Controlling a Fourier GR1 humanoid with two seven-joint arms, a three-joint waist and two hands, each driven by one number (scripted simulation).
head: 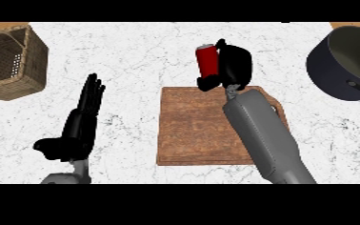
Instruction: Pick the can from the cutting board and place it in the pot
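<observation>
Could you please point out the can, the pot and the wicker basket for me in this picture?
can (206, 61): head view, on its red side, beside the right hand's palm.
pot (325, 78): head view, on its dark outer wall at the right edge.
wicker basket (34, 62): head view, on its woven right wall.

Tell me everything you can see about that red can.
The red can is a slim cylinder with a pale, metal-looking top rim. It stands about upright, just past the far edge of the wooden cutting board, seemingly lifted off it. The robot's right hand curls around its right side, with black fingers showing below its base. The dark pot sits further right, apart from it.
</observation>
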